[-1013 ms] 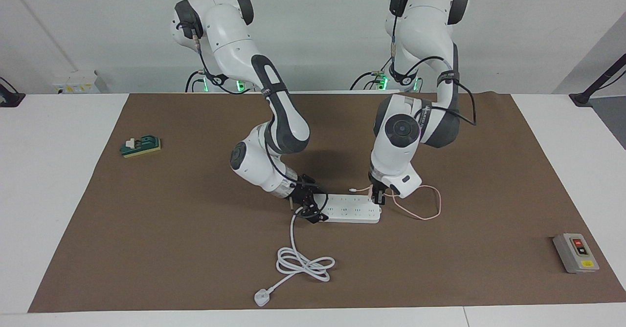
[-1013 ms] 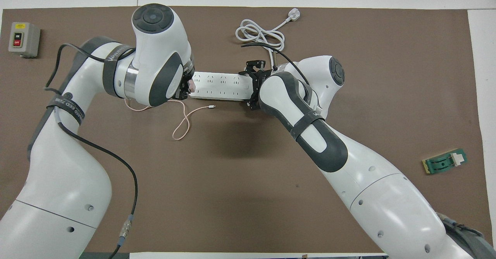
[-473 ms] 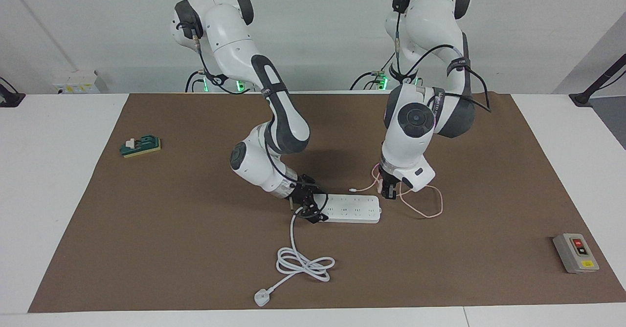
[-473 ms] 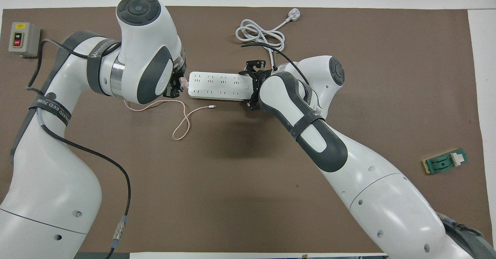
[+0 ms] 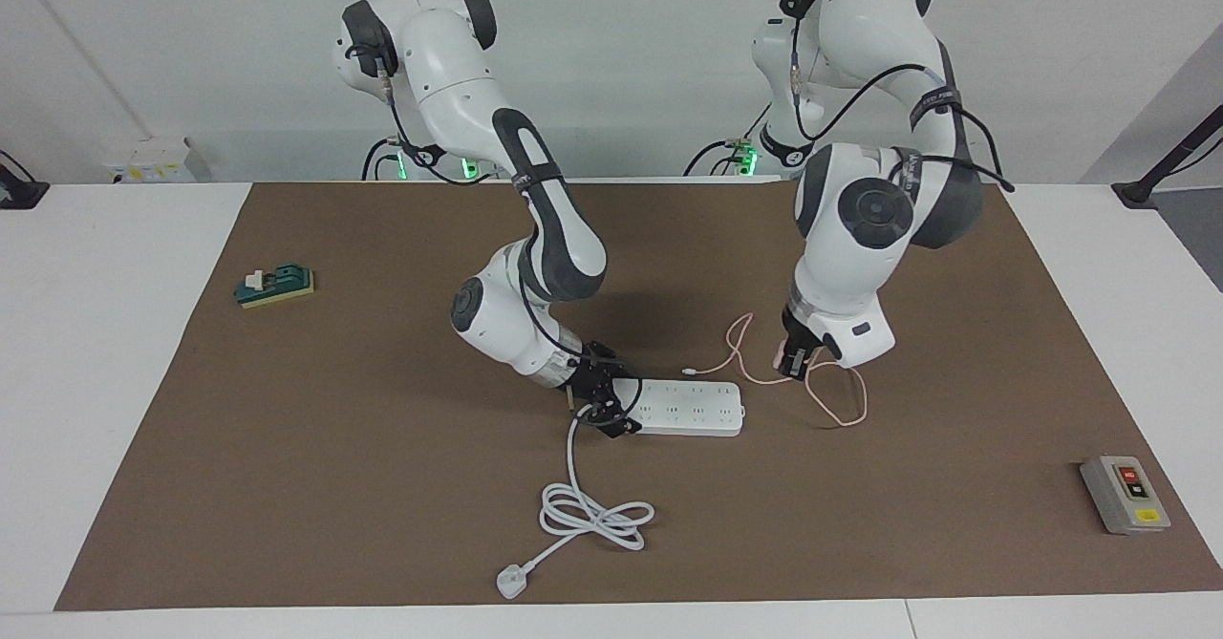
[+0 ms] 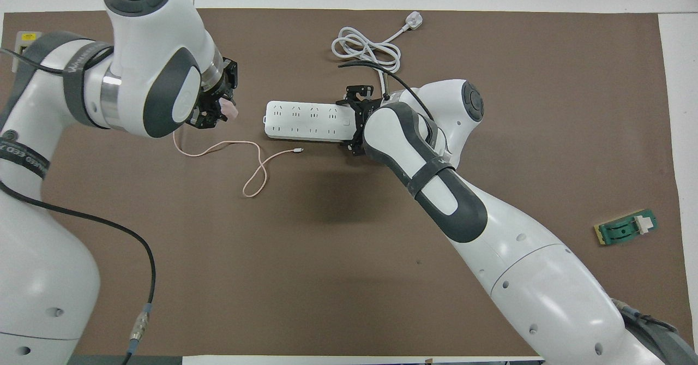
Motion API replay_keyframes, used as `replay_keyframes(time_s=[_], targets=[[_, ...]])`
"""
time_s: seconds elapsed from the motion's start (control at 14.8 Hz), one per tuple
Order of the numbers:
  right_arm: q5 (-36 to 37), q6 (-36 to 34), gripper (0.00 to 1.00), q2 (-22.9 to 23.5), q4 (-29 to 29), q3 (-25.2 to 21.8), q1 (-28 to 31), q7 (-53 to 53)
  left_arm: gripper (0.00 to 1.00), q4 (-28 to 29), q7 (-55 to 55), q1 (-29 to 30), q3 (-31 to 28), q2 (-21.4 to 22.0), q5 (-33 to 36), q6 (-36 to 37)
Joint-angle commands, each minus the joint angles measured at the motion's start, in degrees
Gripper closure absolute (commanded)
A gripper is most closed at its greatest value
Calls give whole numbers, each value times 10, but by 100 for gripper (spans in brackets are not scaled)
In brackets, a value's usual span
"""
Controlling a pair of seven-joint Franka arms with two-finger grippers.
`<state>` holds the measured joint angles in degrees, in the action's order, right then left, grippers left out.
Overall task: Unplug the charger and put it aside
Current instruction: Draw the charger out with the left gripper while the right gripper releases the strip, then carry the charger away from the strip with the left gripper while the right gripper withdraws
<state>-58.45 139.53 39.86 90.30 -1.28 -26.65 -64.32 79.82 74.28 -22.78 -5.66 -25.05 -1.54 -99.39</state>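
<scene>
White table [image 5: 115, 410] carries a brown mat [image 5: 382, 486]. On the mat: white power strip [image 5: 690, 408], one end under the right gripper [image 5: 604, 408]; coiled white cord [image 5: 592, 515]; grey button box [image 5: 1124, 494]; green block [image 5: 275, 286]; pink cable [image 5: 831, 400] below the left gripper [image 5: 791, 360].

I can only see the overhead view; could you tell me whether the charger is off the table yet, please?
Observer: Yes; in the facing view the left gripper holds the charger up in the air, clear of the power strip.
Operator: Does its cable hang free?
Observer: The cable droops from the charger to the mat, where the rest lies looped.
</scene>
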Motion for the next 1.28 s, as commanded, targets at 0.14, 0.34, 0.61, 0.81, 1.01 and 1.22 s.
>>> replay_keyframes(time_s=[0.14,0.34,0.61,0.81,1.01,1.22], targets=[[-3,21,0,5,-16,-1,2,26,100,8,-184,48,4,48,-2,40],[18,0,0,-22,-10,-5,15,25,100,9,-256,69,4,62,-22,70],[82,-18,0,-51,-6,-14,28,26,100,13,-352,107,5,72,-45,83],[115,-33,0,-73,-6,-18,40,26,100,19,-482,162,4,78,-78,103],[179,-47,0,-93,-10,-21,63,31,100,31,-592,232,4,91,-117,119],[286,-56,0,-128,-10,-21,73,33,100,31,-719,295,4,91,-152,145]])
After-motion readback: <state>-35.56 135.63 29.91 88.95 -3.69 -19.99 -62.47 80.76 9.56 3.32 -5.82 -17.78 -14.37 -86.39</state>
